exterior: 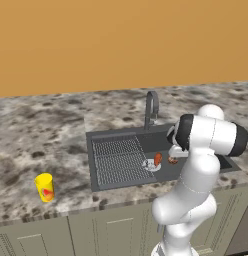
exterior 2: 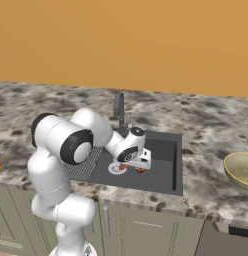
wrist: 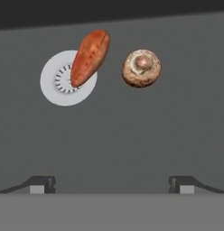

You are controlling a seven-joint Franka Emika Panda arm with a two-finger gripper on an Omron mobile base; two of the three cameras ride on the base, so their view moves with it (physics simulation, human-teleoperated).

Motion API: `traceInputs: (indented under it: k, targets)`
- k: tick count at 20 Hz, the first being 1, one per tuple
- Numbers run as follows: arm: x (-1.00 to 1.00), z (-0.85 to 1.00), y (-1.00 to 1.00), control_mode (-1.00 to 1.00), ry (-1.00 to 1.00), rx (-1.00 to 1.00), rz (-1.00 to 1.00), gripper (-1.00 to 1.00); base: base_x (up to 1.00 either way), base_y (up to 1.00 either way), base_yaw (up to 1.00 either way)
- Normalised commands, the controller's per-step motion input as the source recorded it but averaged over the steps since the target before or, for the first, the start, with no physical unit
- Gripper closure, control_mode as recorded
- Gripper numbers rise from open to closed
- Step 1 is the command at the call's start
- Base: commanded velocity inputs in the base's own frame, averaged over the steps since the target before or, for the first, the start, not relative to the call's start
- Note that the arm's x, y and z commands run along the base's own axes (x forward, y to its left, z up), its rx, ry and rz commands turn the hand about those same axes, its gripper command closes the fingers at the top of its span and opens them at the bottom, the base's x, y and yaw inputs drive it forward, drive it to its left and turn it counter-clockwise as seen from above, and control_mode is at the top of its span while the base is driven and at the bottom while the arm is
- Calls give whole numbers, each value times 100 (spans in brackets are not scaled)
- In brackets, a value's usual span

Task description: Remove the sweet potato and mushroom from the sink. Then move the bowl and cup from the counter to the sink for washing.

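The orange-red sweet potato (wrist: pixel 90 57) lies across the round silver drain (wrist: pixel 59 85) on the floor of the dark sink (wrist: pixel 132 135). Just to its right sits the brown speckled mushroom (wrist: pixel 141 68). My gripper (wrist: pixel 112 185) hangs open above the basin floor, short of both, with nothing between its fingertips (wrist: pixel 41 184). From the base, the sweet potato (exterior: pixel 158 158) and mushroom (exterior: pixel 172 160) lie in the sink (exterior: pixel 161 142) beside my hand (exterior 2: pixel 137 165). The yellow cup (exterior: pixel 45 187) stands on the counter left of the sink. The tan bowl (exterior 2: pixel 239 169) rests on the counter at the right.
A grey arched faucet (exterior: pixel 151 107) rises behind the basin. The ribbed drainer grid (exterior: pixel 118 159) fills the sink's left half. Speckled stone counter (exterior: pixel 41 140) surrounds the sink, with an orange wall behind and cabinet fronts below.
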Motion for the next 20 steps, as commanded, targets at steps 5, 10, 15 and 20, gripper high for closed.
traceInputs:
  k: [5, 10, 15, 20]
  targets:
    - [11, -12, -3, -100, 0, 0, 0, -100, 0, 0, 0]
    - [12, -11, -4, -100, 0, 0, 0, -100, 0, 0, 0]
    - [13, -11, -3, -100, 0, 0, 1, -100, 0, 0, 0]
    - [12, -11, -1, -100, 0, 0, 1, -100, 0, 0, 0]
